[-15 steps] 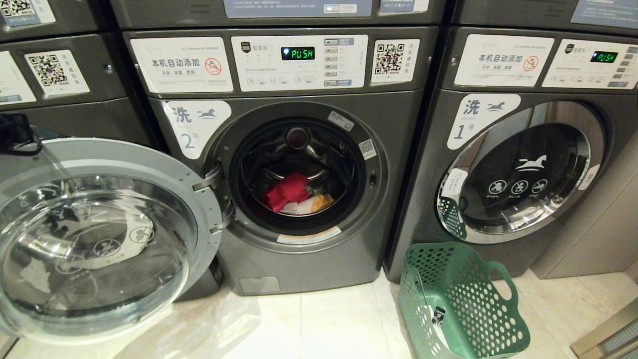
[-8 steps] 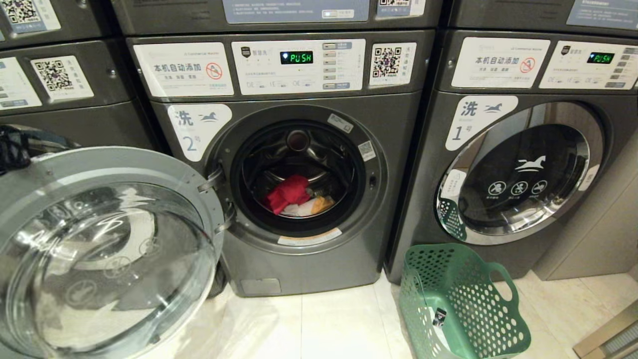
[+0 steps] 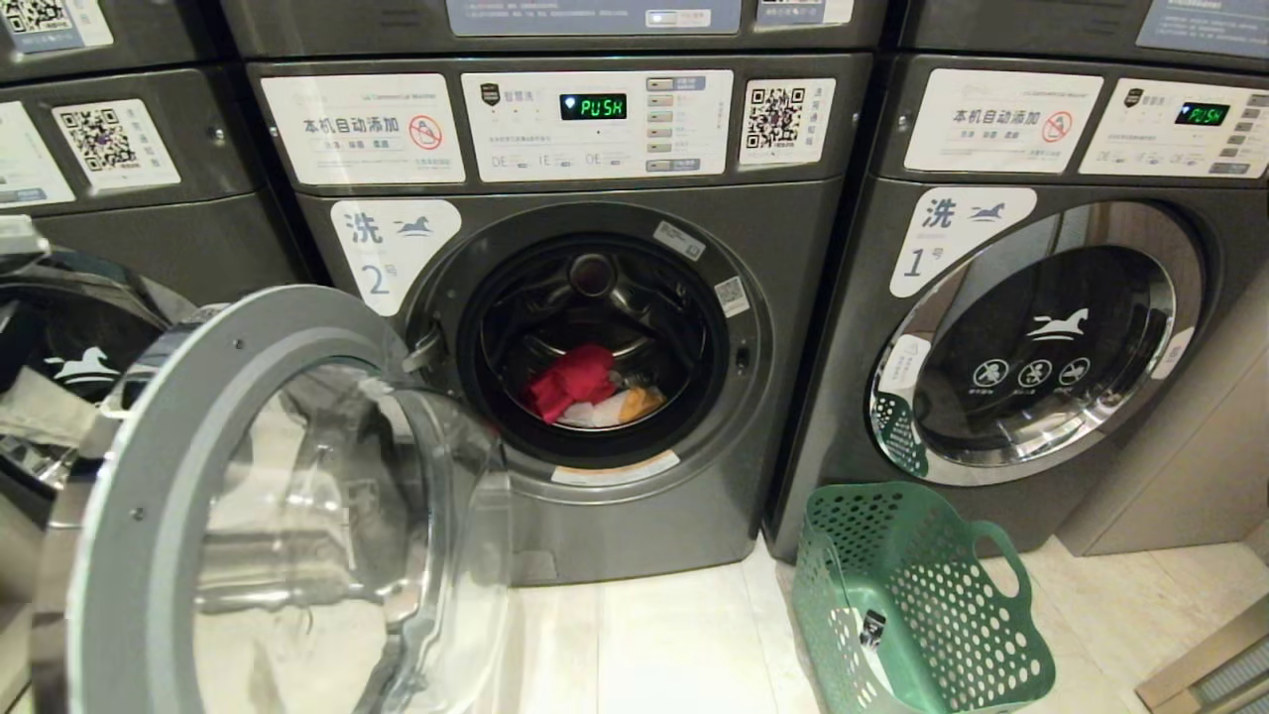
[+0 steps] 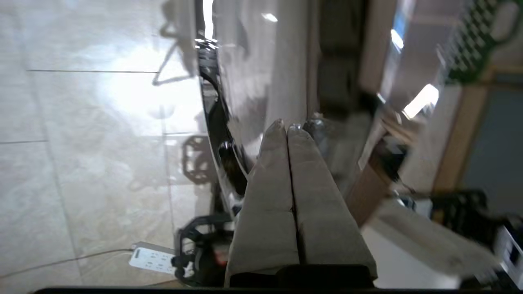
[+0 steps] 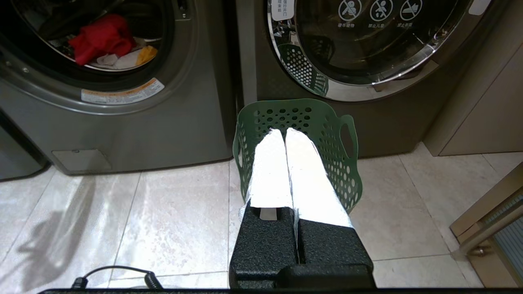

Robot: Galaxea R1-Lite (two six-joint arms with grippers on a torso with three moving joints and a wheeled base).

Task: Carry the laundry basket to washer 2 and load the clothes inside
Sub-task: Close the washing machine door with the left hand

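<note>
Nearest the head camera, washer 2's door point(image 3: 268, 516) hangs part open, its grey ring and clear glass bowl cut off by the lower edge of the head view. Through the glass everything is smeared reflection, hard to read. The left gripper point(image 4: 288, 130) is at the left edge of the head view; in its wrist view the fingers are pressed together, tips right up against a shiny curved surface, and whether they touch it I cannot tell. That view is blurred, with only pale floor tiles and a white power strip point(image 4: 152, 257) clear beside the gripper.

The right gripper point(image 5: 285, 132) is outside the head view; its wrist view shows white fingers squeezed together, holding nothing, hanging over the basket point(image 5: 298, 118). The basket stands on the tiles just right of washer 2 point(image 3: 595, 347), in front of washer 1 point(image 3: 1031, 337), its near corner clipped by the head view's lower edge. What lies inside is mostly hidden by the gripper and the walls; a small tag shows through the holes.

Farther back, washer 2's drum is open, and the clothes point(image 3: 585, 387) sit low in it: red on top, white and yellow-orange peeking beside. Its display reads PUSH. Washer 1's door is shut, mirroring the basket. Left of washer 2, another washer point(image 3: 69, 367) is half hidden behind the door.
</note>
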